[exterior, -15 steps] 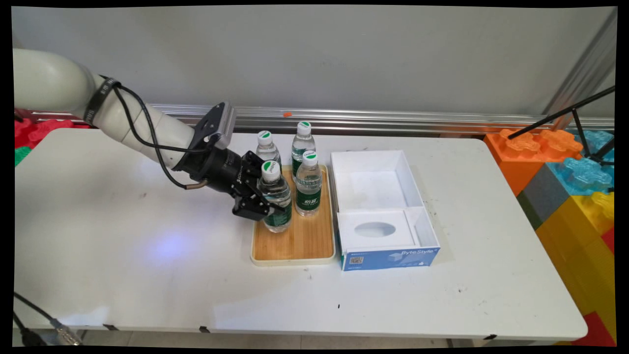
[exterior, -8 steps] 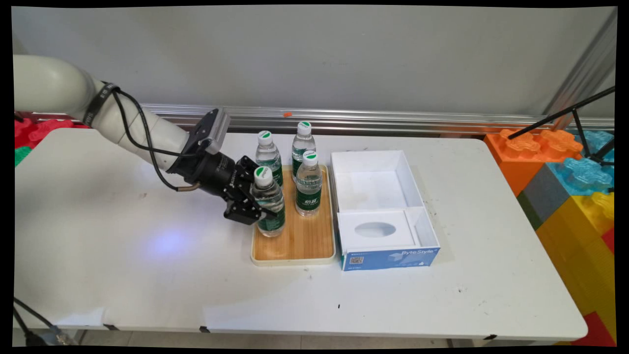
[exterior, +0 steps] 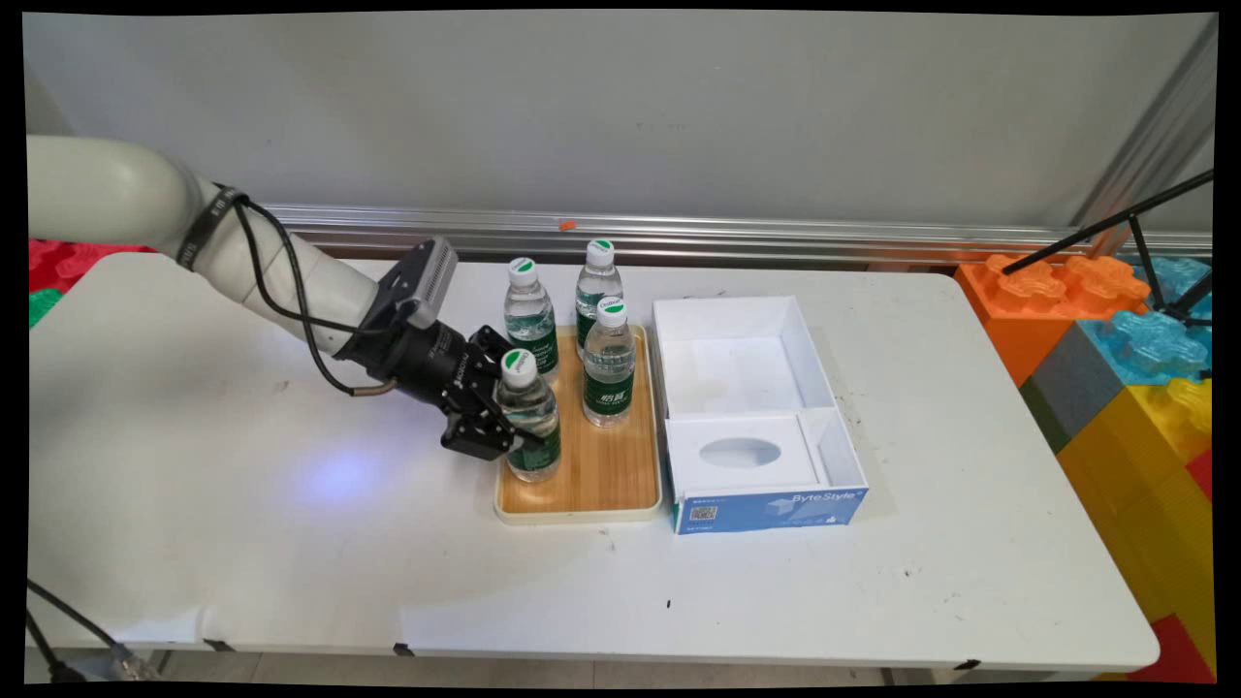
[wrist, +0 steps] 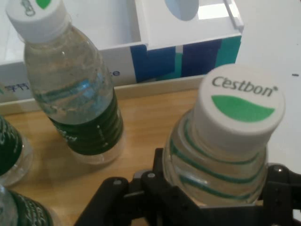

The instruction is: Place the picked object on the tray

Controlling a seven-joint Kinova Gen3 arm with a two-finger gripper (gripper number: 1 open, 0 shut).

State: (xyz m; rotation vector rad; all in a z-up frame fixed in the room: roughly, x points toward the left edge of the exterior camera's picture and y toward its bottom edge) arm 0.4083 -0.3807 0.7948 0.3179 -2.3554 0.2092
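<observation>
My black gripper [exterior: 506,425] is shut on a small water bottle [exterior: 528,419] with a white cap and green label, held at the left side of a bamboo tray [exterior: 606,485]. In the hand view the held bottle [wrist: 225,150] sits between my fingers with its Cestbon cap toward the camera, and my gripper [wrist: 214,200] clamps its body. Whether its base rests on the tray I cannot tell. A second bottle [exterior: 609,364] stands upright on the tray to its right, shown as the bottle [wrist: 70,89] at upper left in the hand view.
Two more bottles [exterior: 528,310] [exterior: 595,281] stand at the tray's far end. A white and blue open box [exterior: 751,412] lies right of the tray. Coloured large blocks [exterior: 1125,359] and a black stand are at the table's right end.
The gripper with the bottle has moved left and toward the near side, lowering over the tray's left part. The other bottles have stayed put.
</observation>
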